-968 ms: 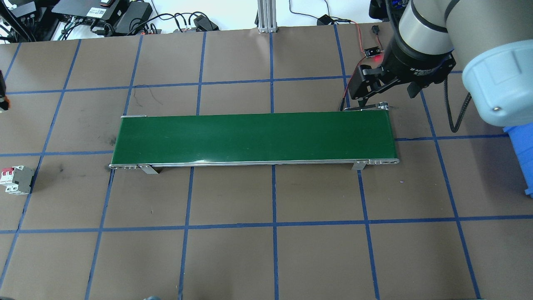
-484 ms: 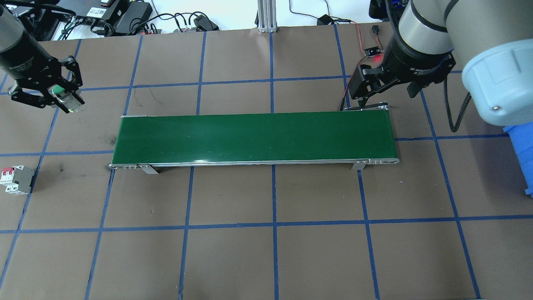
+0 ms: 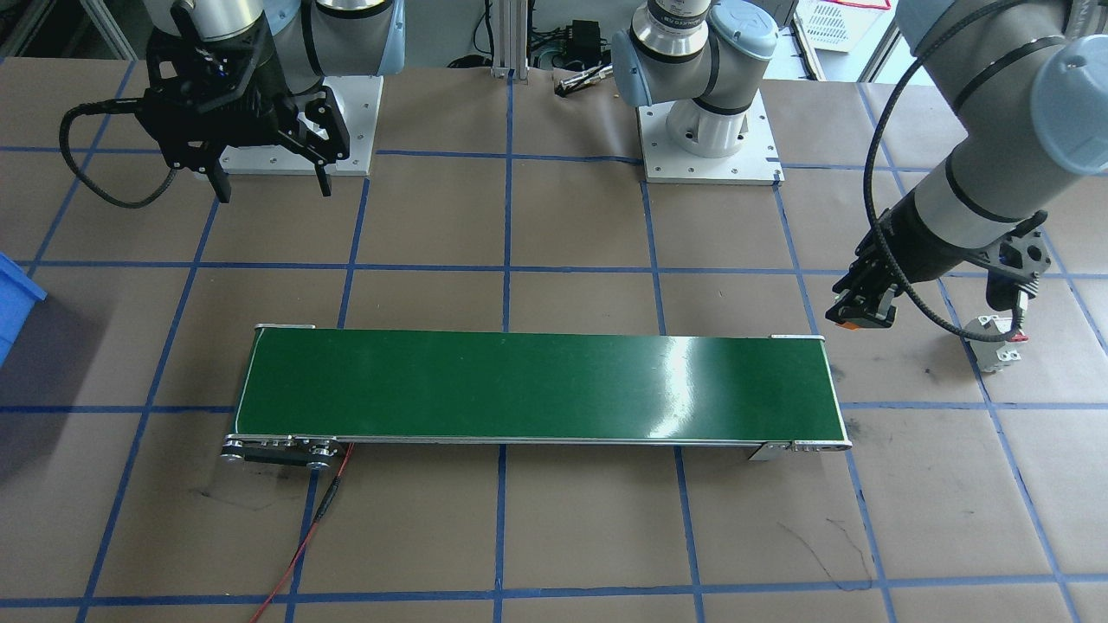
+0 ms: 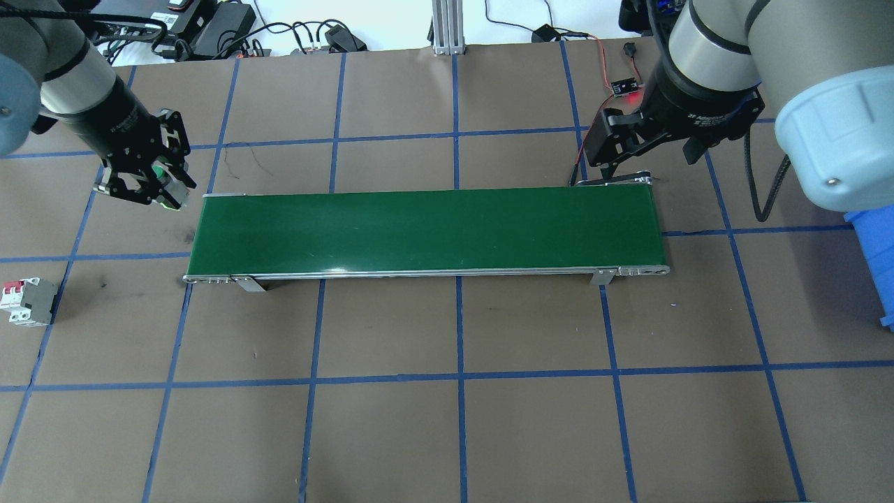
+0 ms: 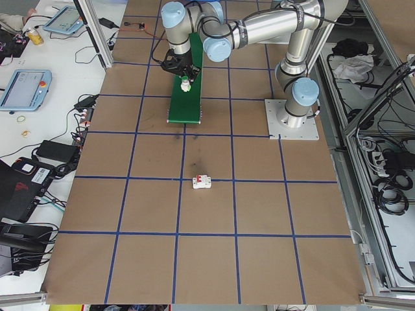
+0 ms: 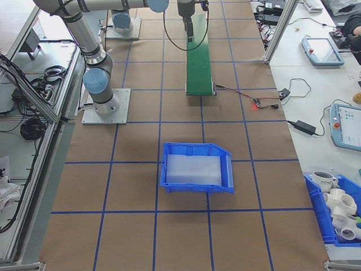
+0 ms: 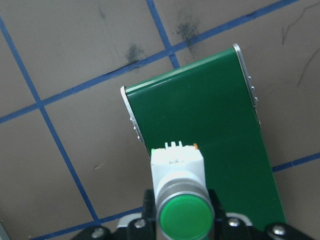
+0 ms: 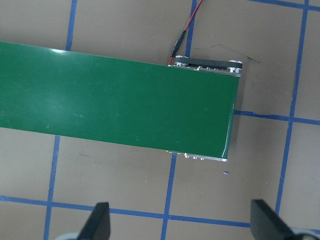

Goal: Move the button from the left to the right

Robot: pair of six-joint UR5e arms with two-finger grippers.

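Brown table (image 4: 391,419) marked off in blue tape squares, carrying everything. Long green conveyor belt (image 4: 426,230) down the middle, its near end just ahead of and below the left end effector (image 4: 143,183), its far end just in front of the right end effector (image 4: 614,150). Blue bin (image 6: 197,168) well to the right of the right end effector, beyond the belt's right end. White circuit breaker (image 4: 26,300) with red levers lying well aside of the left end effector, apart from the belt.

Left end effector clenched on the button (image 7: 180,192), held off the table close to the belt's left end; green cap facing the wrist camera, white body and a sliver of orange base pointing down toward the belt edge. Right end effector released, fingers (image 8: 100,222) spread wide, hovering over the belt's right end with nothing between them.

Button likely light, rigid plastic, not fragile. Round cap and metal collar probably slippery and prone to roll; flat sides of the square white body the better place to grip. Present grip seemingly at the collar just behind the cap. Likely next: lowering onto the belt, base down, for carriage toward the right side.
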